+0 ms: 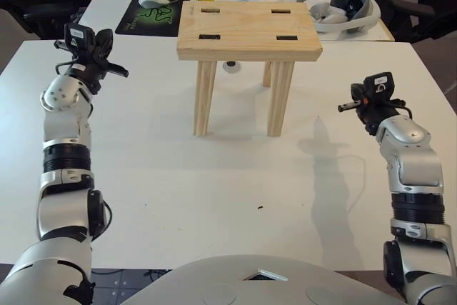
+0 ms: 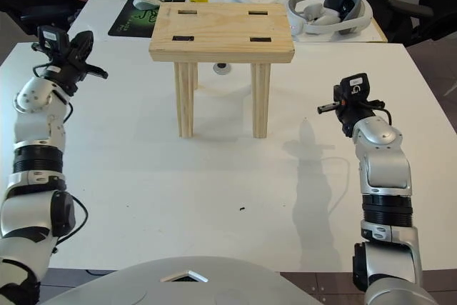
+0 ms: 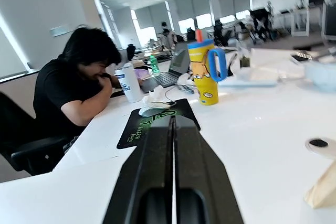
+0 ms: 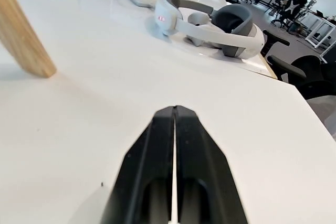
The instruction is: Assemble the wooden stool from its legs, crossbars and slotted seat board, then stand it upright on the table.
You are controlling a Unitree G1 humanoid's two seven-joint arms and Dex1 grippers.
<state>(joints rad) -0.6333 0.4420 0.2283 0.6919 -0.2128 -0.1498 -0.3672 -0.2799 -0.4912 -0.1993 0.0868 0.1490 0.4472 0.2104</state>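
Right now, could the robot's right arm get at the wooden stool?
Probably yes: only bare table lies between the right arm and the stool, which stands upright off to its left. Its jaws are shut, so they would need opening first.

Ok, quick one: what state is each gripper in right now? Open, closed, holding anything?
Left gripper: closed, holding nothing.
Right gripper: closed, holding nothing.
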